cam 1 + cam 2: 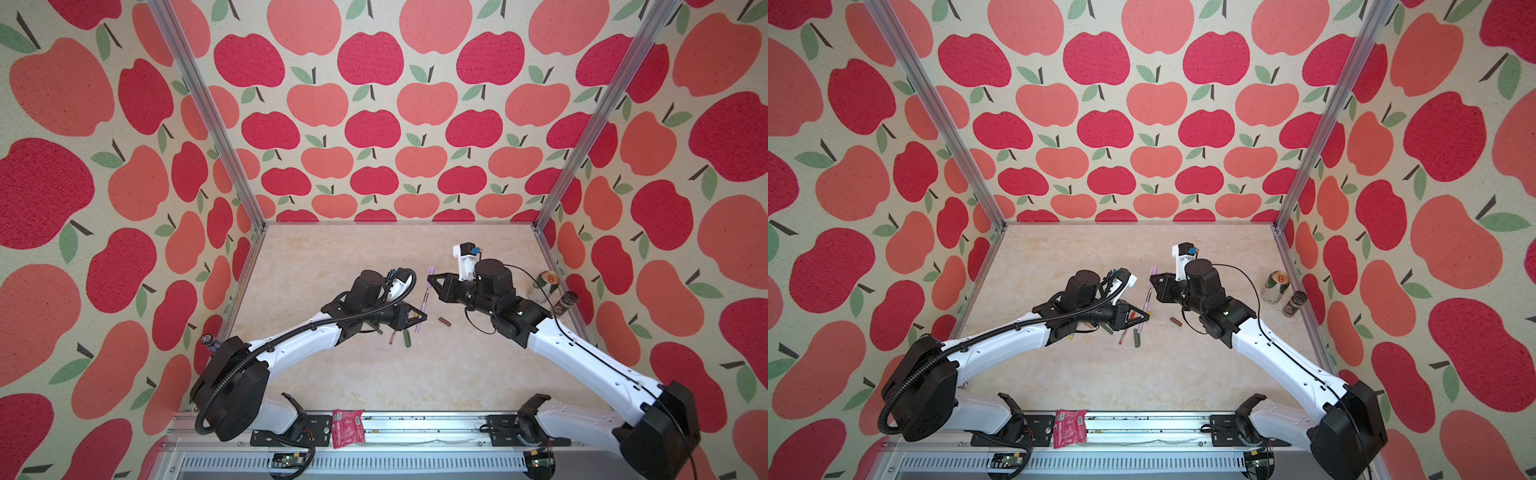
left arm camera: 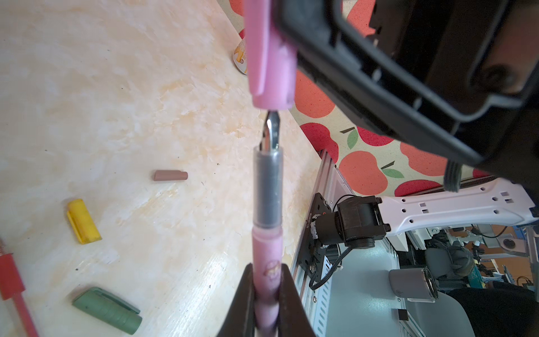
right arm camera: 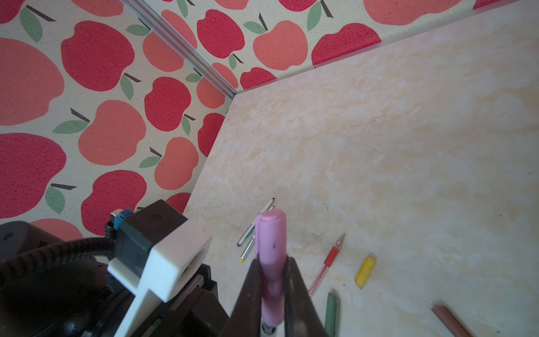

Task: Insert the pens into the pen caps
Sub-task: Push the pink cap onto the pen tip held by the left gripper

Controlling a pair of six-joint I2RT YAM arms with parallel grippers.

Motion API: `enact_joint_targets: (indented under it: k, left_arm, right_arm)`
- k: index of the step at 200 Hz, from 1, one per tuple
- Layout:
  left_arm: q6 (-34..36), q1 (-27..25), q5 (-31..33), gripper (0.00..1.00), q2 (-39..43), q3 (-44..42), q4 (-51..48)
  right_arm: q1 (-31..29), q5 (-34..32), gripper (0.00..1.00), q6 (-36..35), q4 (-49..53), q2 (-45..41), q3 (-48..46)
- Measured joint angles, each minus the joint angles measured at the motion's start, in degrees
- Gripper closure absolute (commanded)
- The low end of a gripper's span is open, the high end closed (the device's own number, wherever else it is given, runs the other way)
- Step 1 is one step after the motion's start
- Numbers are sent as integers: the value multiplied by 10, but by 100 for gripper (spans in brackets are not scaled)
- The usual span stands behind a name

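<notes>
- The left gripper (image 2: 267,280) is clenched on the barrel of the lilac-pink pen (image 2: 267,189), nib forward, so that the shaft can be steered like a peg.
- The right gripper (image 3: 272,271) grasps the lilac-pink cap (image 2: 269,58) with its open mouth turned toward that nib. The two meet above the middle of the table (image 1: 374,257), with the nib just at the mouth.
- Judged step: aligning both on one axis before pushing them together.
- Pens:
  - One is held.
  - The red pen (image 3: 326,262) and two white pens (image 3: 253,230) lie by the left arm.
  - A dark green stub (image 1: 1108,328) there is probably the fifth.
- Caps: one is held, and the brown cap (image 2: 170,175), yellow cap (image 2: 83,221) and green cap (image 2: 108,310) lie loose. That makes four, and no red cap is in view.
</notes>
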State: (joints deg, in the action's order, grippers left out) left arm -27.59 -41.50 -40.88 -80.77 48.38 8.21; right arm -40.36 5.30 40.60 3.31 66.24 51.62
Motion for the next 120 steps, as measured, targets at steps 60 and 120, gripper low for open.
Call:
enact_joint_targets:
  k: [60, 120]
  left_arm:
    - [0, 0, 0, 97, -5, 0, 9]
    - [-2, 0, 6, 97, -7, 0, 19]
  right_arm:
    - [0, 6, 100, 7, -16, 0, -5]
    - [-1, 6, 100, 14, -18, 0, -17]
